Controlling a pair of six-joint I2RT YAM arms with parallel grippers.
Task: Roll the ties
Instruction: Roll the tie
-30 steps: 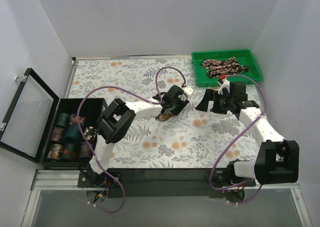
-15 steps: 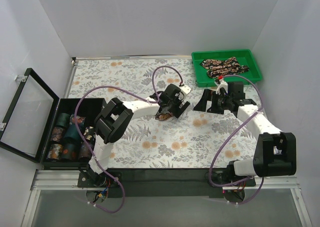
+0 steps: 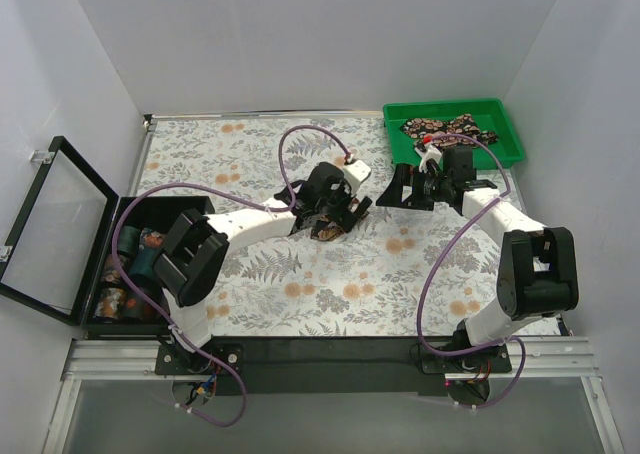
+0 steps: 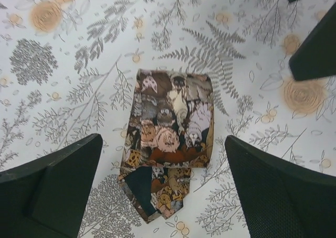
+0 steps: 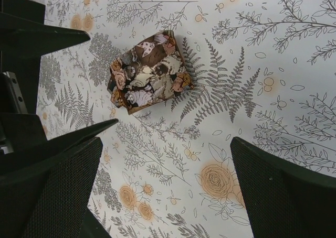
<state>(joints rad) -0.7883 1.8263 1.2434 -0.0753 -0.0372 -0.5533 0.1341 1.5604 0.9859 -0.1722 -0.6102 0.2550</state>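
One rolled tie [image 4: 170, 138] lies on the surface [image 3: 240, 154], well apart from the green tray [image 3: 508, 146], to its left and nearer the arms in the top view. Unrolled ties [image 3: 445, 129] lie in that tray. The left tool [image 4: 163, 143] hangs wide open astride the roll, holding nothing. The right tool [image 5: 167, 141], equally wide and empty, sits between roll and tray. The fabric looks light, soft and liable to uncoil, so pinch it across its sides, trapping the loose pointed tail.

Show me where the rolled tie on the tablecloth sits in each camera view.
Top external: rolled tie near the cloth's middle, slightly right of picture centre.
Left wrist: rolled tie at frame centre, pointed end toward the bottom.
Right wrist: rolled tie upper left of centre.
Shared landmark: the fern-print tablecloth under it.
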